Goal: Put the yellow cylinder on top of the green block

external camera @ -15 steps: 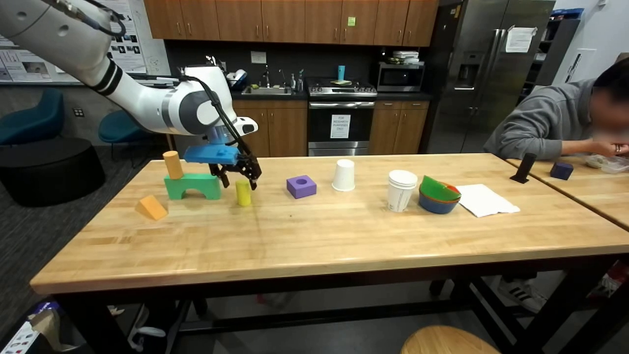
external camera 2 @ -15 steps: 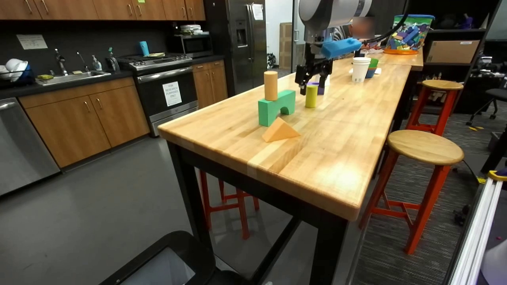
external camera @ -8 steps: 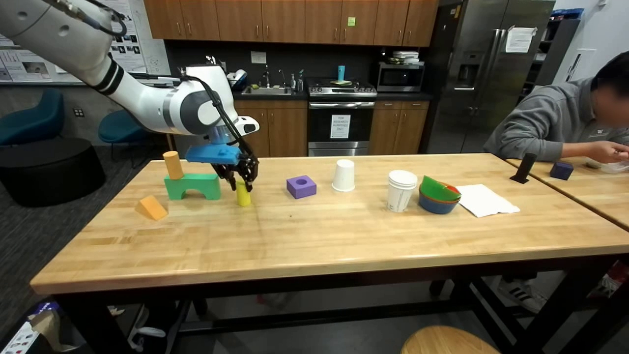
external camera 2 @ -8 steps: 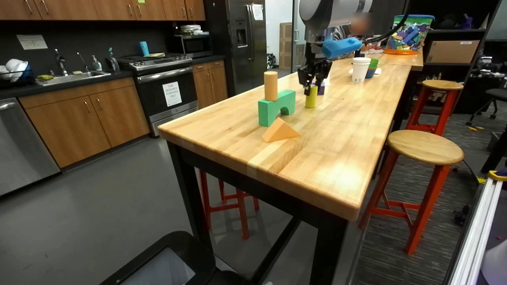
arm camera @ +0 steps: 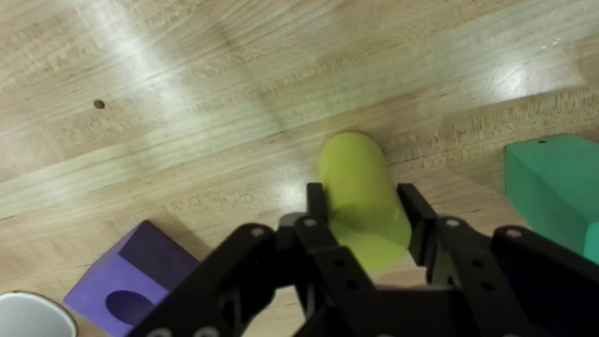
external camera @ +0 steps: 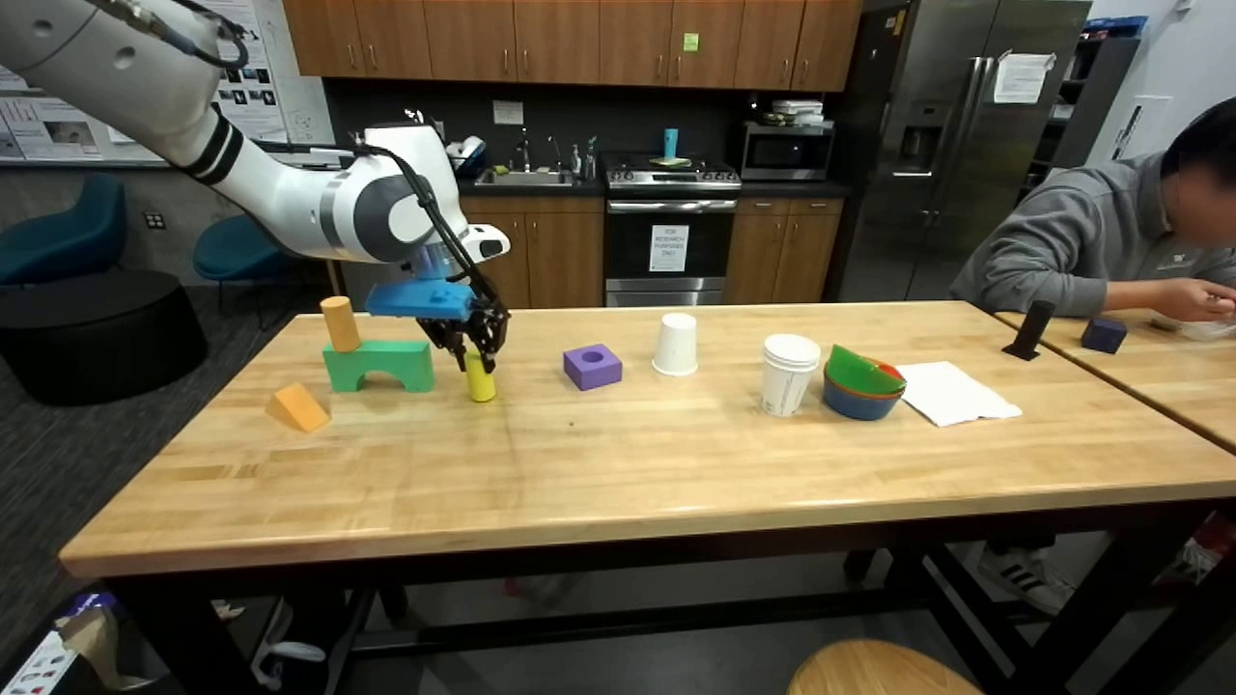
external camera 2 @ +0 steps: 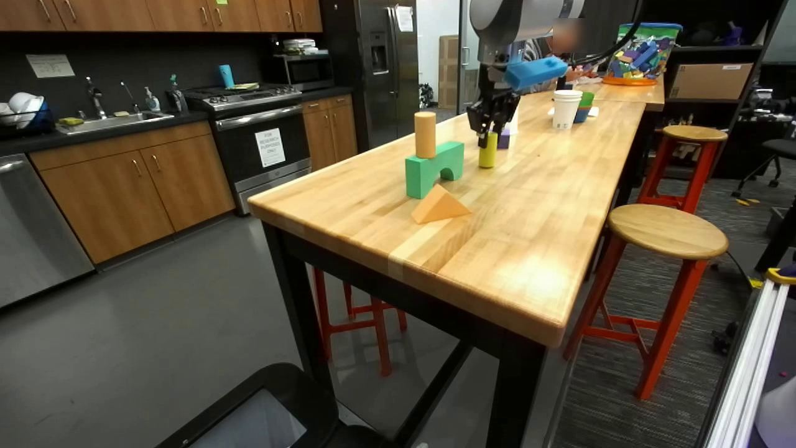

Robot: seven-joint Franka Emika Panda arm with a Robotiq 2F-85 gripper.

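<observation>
The yellow cylinder (arm camera: pixel 356 173) is clamped in the gripper (arm camera: pixel 361 189). In an exterior view, the green block (external camera: pixel 379 357) stands between it and the wooden table's (external camera: pixel 618 463) left edge; a stove (external camera: pixel 671 207) and refrigerator (external camera: pixel 929 188) stand beyond the back edge.

A long, light butcher-block table (external camera: pixel 618 473) on black legs fills the foreground in both exterior views. Beyond it, brown wooden wall cabinets (external camera: pixel 557 39) hang above a black backsplash (external camera: pixel 579 111), a stainless-steel sink (external camera: pixel 526 179) and a black-and-steel stove (external camera: pixel 628 241); a tall dark-steel refrigerator (external camera: pixel 951 183) ends the row. In an exterior view, teal chairs (external camera: pixel 63 236) and a round black ottoman (external camera: pixel 97 333) stand near a grey wall (external camera: pixel 164 188). Red-legged round wooden stools (external camera 2: pixel 668 231) stand on dark grey carpet (external camera 2: pixel 597 392); smooth grey floor (external camera 2: pixel 186 298) lies on the kitchen side. Light glares off the table.
</observation>
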